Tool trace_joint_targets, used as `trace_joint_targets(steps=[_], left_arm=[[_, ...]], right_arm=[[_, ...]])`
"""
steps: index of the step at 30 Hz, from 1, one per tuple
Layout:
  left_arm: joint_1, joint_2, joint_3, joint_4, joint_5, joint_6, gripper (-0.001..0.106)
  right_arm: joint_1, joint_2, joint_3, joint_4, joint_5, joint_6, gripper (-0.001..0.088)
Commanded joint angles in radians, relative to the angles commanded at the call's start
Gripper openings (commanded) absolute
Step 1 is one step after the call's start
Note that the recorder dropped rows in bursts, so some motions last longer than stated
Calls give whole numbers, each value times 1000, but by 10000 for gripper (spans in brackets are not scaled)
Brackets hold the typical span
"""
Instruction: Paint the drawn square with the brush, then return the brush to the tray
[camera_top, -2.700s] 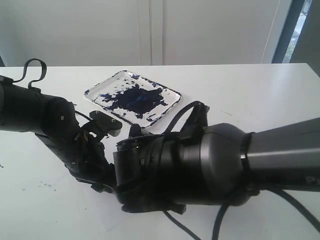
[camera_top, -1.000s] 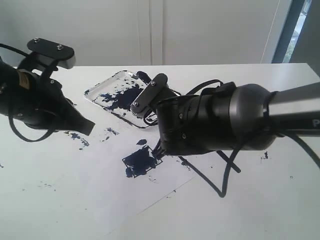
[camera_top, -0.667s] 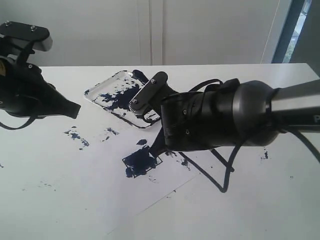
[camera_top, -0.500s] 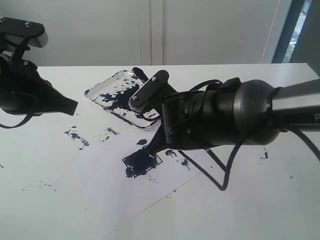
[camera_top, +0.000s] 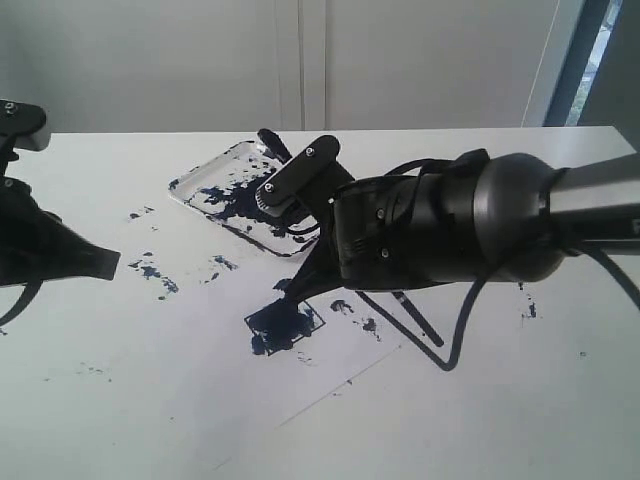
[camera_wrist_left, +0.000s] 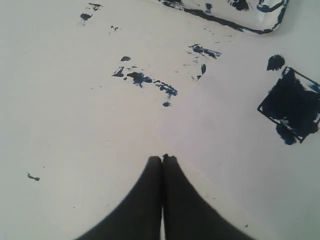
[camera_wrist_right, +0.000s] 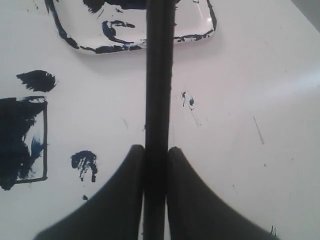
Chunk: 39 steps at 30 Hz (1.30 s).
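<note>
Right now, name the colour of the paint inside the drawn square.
The drawn square is blotched dark blue-black, with white gaps; clearest in left wrist view.

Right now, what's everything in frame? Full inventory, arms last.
table: 1, white, under everything
paper: 1 sheet, white, flat on the table in front of the tray
tray: 1, clear with a dark blue blotch, at the back of the table
drawn square: 1, black outline mostly filled dark blue, on the paper
paint splatters: several, dark blue, scattered around the square and the tray
brush: 1, black stick, clamped in the right gripper, pointing toward the tray
right gripper: 1, black, shut on the brush, above the paper near the square
left gripper: 1, black, shut and empty, off to the left of the splatters
</note>
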Motion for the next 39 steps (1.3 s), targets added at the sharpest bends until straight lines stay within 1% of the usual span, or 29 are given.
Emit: trace_joint_targets(steps=[9,15,17,18,20,21,22,23,25,26,35,37,39], left_arm=[[0,0,7,0,-11,-12,0],[0,0,7,0,-11,-12,0],[0,0,7,0,-9,-12,0],[0,0,7,0,-9,-12,0],[0,0,7,0,-9,-10,0],[0,0,7,0,-9,-8,0],[0,0,7,0,-9,-8,0],[0,0,7,0,-9,-6,0],[0,0,7,0,3,-3,0],[0,0,7,0,8,-3,0],[0,0,7,13,4,0,0],[0,0,7,15,6,0,0],[0,0,7,15,6,0,0]], right_arm=[[-49,88,0,2,-44,-8,0],[-88,177,0,-8,-60,-8,0],[-89,194,0,-8,-60,-8,0],[-89,199,0,-8,-75,4,14],[-89,199,0,-20,-106,22,114],[-89,199,-2,-21,-119,24,213],[-89,199,-3,-21,-119,26,271],[-89,199,-3,-29,-114,26,369],[-89,189,-3,-29,-93,26,457],[-87,180,-3,-29,-88,26,465],[-87,-11,-3,-12,-100,46,456],[-83,-58,-3,-2,-111,46,412],[-76,-103,-3,15,-117,46,311]])
